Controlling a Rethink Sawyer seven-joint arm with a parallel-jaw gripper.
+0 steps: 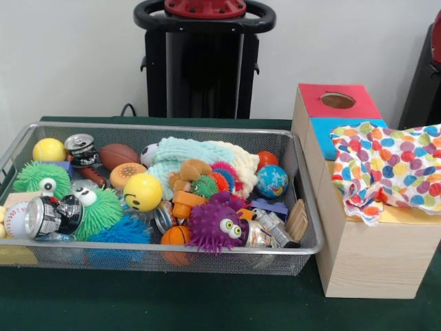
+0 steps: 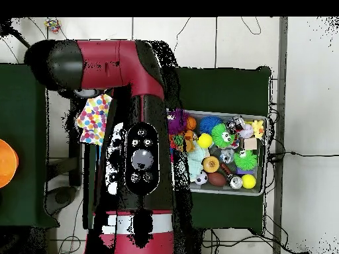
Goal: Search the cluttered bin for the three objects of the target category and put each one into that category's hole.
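Observation:
A wire mesh bin [image 1: 303,186] holds a jumble of toys. Balls include a yellow one [image 1: 49,149], a smiley ball [image 1: 142,191], a globe ball [image 1: 272,181], a basketball [image 1: 177,236] and a brown football [image 1: 118,155]. There are crushed cans [image 1: 52,215] [image 1: 79,143] and spiky balls in green [image 1: 41,179] and purple [image 1: 217,226]. The wooden box [image 1: 365,255] to the right has a red panel with a round hole [image 1: 337,100]. In the overhead view the red arm [image 2: 142,132] covers the area beside the bin [image 2: 263,155]. The gripper shows in neither view.
A spotted cloth [image 1: 389,165] [image 2: 95,119] drapes over most of the box top, leaving a blue panel [image 1: 324,134] partly showing. A teal and cream knit cloth [image 1: 200,157] lies at the back of the bin. Green felt [image 1: 172,303] covers the table.

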